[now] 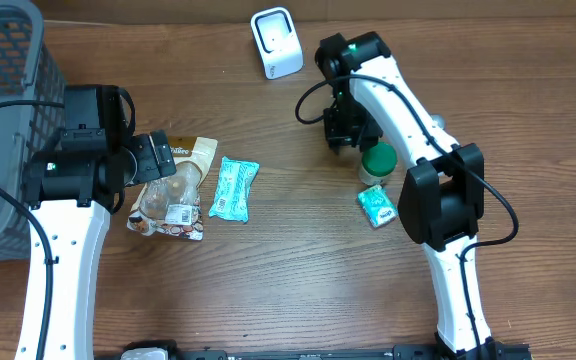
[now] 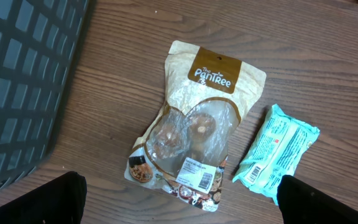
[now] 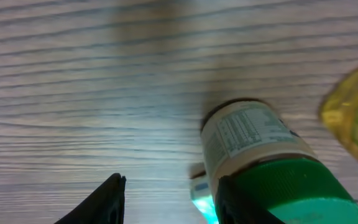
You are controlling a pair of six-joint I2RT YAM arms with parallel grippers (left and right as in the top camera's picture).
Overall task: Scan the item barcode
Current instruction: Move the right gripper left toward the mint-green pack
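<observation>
My right claw (image 3: 169, 199) is half spread and empty, just beside the green-capped bottle (image 3: 247, 137), right of the middle of the tabletop (image 1: 298, 270). My left claw (image 2: 182, 200) is spread wide over the snack pouch (image 2: 194, 124).

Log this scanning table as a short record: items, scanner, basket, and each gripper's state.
scanner: white scanner, at the far edge of the table
basket: grey basket, beside the left arm
snack pouch: lying flat, white sticker facing up
teal packet: flat, next to the pouch
green-lidded bottle: beside the right gripper, outside its fingers
small teal pack: by the bottle
left gripper: open wide above the pouch, holding nothing
right gripper: open, only bare wood between its fingers
</observation>
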